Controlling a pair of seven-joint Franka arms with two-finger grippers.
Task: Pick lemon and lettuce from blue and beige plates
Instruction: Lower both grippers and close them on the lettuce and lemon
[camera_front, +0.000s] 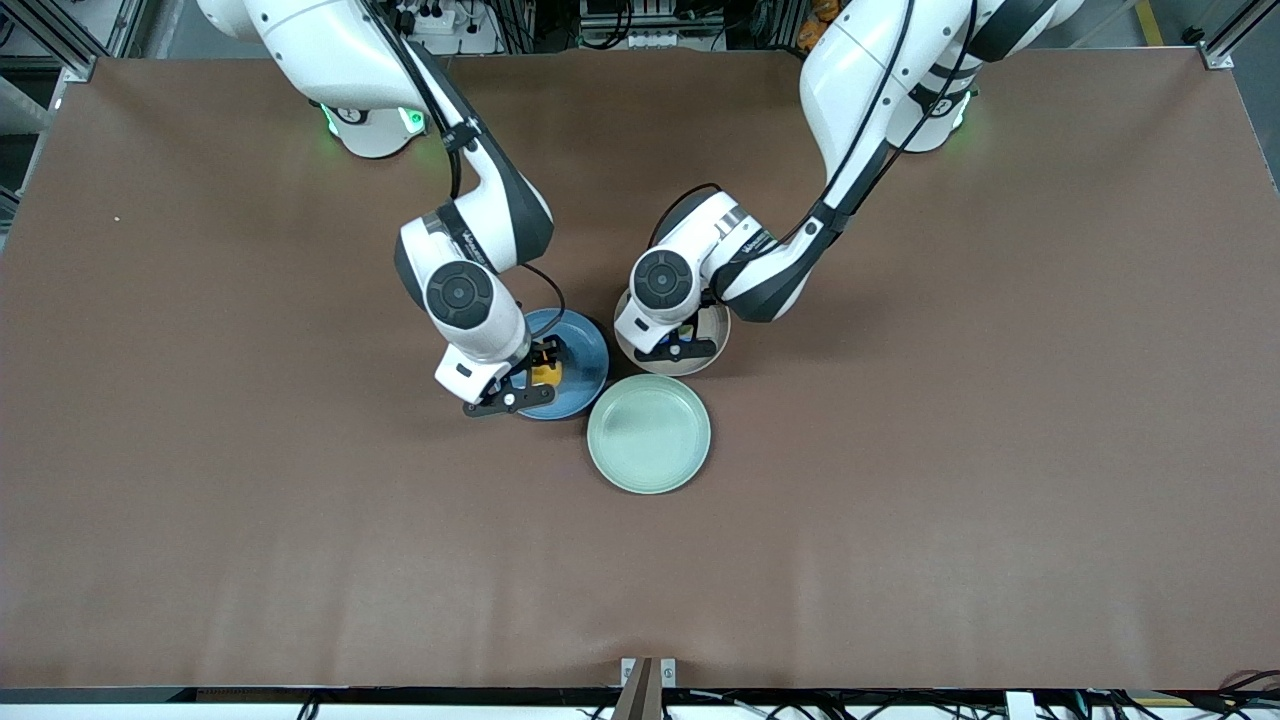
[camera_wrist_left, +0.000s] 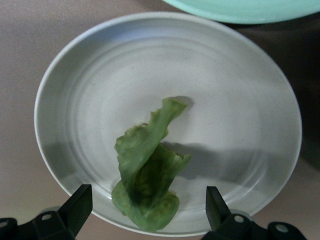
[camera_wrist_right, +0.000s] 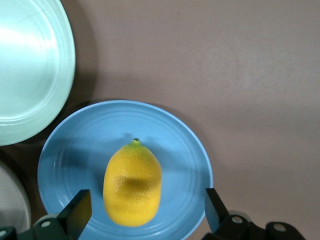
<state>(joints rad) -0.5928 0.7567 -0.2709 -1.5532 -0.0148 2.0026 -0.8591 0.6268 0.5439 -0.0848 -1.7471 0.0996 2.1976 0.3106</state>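
On the brown counter (camera_front: 200, 450) three plates sit clustered near the middle. The blue plate (camera_front: 585, 365) lies toward the right arm's end, the beige plate (camera_front: 712, 340) beside it toward the left arm's end, and the mint-green plate (camera_front: 650, 435) is nearer the front camera, at about 6 o'clock from the gap between the other two, its rim close to both.

The right gripper (camera_front: 530, 385) hangs low over the blue plate with its fingers spread wide. The right wrist view shows one fingertip (camera_wrist_right: 75, 212) on each side of the lemon (camera_wrist_right: 132, 185), clear of its skin. The lemon rests on the blue plate (camera_wrist_right: 175, 145), slightly off the plate's centre.

The left gripper (camera_front: 680, 345) hangs low over the beige plate, also spread. In the left wrist view its fingertips (camera_wrist_left: 77, 205) flank the lettuce (camera_wrist_left: 147, 187) without touching it. The lettuce, a crumpled green leaf, lies on the beige plate (camera_wrist_left: 240, 100), reaching from near the centre out to the rim.

Neither item is lifted.
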